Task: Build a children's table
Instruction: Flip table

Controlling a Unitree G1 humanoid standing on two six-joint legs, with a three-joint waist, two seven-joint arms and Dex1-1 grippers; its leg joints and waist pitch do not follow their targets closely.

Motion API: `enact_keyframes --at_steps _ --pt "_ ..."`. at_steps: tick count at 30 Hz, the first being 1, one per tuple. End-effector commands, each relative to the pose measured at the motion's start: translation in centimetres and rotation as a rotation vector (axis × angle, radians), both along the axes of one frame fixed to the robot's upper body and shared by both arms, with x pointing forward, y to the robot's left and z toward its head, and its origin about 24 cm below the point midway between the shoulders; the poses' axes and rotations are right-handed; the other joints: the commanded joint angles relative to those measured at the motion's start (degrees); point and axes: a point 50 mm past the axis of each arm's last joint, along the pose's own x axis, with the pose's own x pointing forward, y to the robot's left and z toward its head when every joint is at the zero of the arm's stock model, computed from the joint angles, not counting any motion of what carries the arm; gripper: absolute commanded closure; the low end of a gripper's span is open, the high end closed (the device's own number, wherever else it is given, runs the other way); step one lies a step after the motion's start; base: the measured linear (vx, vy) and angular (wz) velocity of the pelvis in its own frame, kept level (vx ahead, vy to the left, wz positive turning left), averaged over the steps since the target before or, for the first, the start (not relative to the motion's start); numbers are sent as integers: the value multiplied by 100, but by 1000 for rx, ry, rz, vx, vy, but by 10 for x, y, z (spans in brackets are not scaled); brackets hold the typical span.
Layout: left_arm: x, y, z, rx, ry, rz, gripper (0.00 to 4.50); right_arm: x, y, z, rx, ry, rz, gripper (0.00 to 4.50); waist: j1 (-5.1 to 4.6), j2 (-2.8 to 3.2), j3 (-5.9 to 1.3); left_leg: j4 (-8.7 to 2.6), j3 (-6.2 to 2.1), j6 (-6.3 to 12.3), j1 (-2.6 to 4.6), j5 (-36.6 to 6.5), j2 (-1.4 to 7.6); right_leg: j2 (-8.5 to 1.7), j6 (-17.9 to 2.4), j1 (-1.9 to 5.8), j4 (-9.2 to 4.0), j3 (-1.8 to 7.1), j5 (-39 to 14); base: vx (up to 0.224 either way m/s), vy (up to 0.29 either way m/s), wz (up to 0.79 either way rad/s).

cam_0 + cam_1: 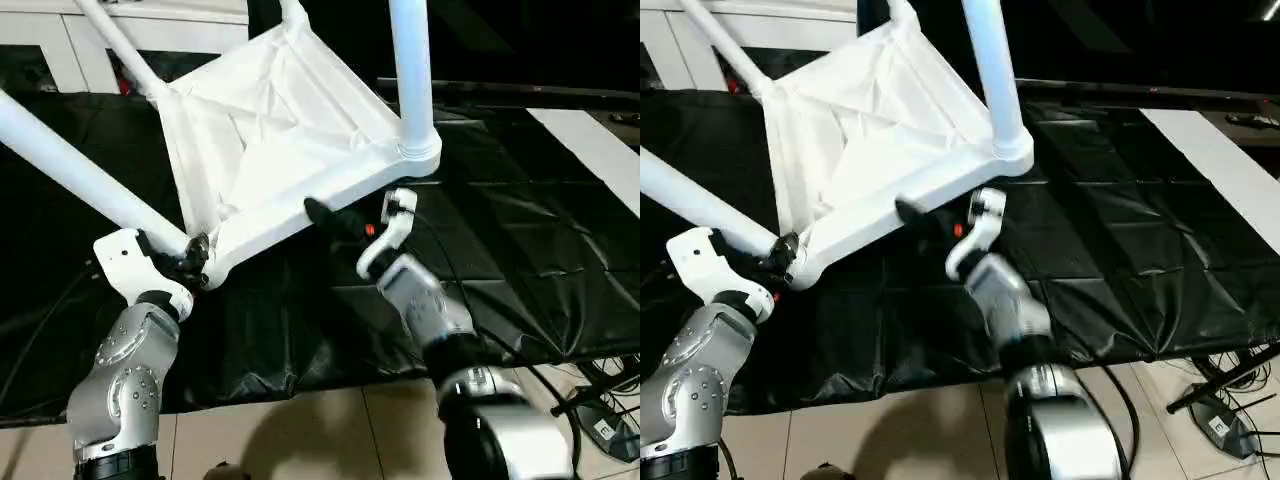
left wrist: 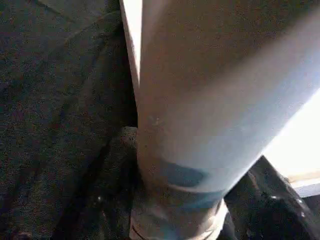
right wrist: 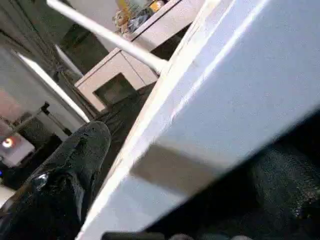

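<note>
The white tabletop (image 1: pixel 270 130) lies upside down and tilted on black sheeting, its ribbed underside facing me. White legs stand in its corner sockets: one (image 1: pixel 70 160) slants toward the left, one (image 1: pixel 410 70) rises at the near right corner, and another (image 1: pixel 120 45) is at the back. At the near left corner my left gripper (image 1: pixel 193 258) is shut on the base of the slanting leg (image 2: pixel 210 100), with dark fingers (image 2: pixel 100 200) on either side. My right gripper (image 1: pixel 335 222) is shut on the tabletop's near rim (image 3: pixel 225 100), one black finger (image 3: pixel 75 165) lying along it.
Black sheeting (image 1: pixel 500 250) covers the work surface. A white cabinet (image 1: pixel 40 40) stands behind at the left. A white strip (image 1: pixel 590 140) runs along the right side. Cables and a stand base (image 1: pixel 600 420) lie on the tiled floor at the near right.
</note>
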Motion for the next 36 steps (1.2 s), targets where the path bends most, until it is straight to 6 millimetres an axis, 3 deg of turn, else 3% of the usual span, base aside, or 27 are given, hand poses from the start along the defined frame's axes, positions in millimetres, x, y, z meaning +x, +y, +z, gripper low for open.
enact_keyframes --at_steps 1,6,7,10,17,23,33,34,36 --pt "1 -21 13 -50 -72 -118 227 5 -3 4 52 18 -35 0 14 72 -364 -379 10 27 157 -522 122 -246 -1141 211 -287 163 444 0 0 0" --pt "-1 -24 13 -25 -68 -154 227 12 -3 8 114 57 -67 0 48 70 -355 -376 22 47 160 -493 120 -246 -1181 200 -283 162 430 0 0 0" --pt "-2 -25 14 -20 -69 -160 227 13 -3 9 122 62 -73 27 55 63 -354 -379 22 31 160 -550 125 -255 -1168 201 -284 164 336 0 0 0" --pt "-2 -27 15 -6 -70 -174 227 15 -1 9 135 95 -71 39 64 74 -351 -385 19 -34 164 -607 129 -252 -1131 193 -291 162 250 0 0 0" --pt "-3 -31 17 20 -77 -213 227 13 7 6 139 143 -17 89 99 57 -379 -350 24 19 155 -288 111 -238 -1165 205 -244 155 669 0 0 0" --pt "-3 -32 18 37 -83 -232 227 17 2 7 191 173 -68 158 109 55 -385 -339 28 42 149 -241 111 -243 -1204 204 -230 151 705 0 0 0" --pt "-3 -28 16 46 -83 -222 227 21 -6 11 185 162 -108 232 100 64 -398 -317 32 84 138 -134 104 -233 -1233 207 -211 147 864 0 0 0" --pt "-3 -25 16 43 -86 -218 172 22 -7 12 184 160 -116 236 99 74 -400 -315 33 87 138 -127 101 -231 -1242 206 -212 148 877 0 0 0" --pt "-5 -14 19 50 -119 -194 158 24 -11 15 177 147 -138 242 99 76 -415 -300 28 114 133 -29 91 -232 -1268 210 -194 147 976 0 0 0"
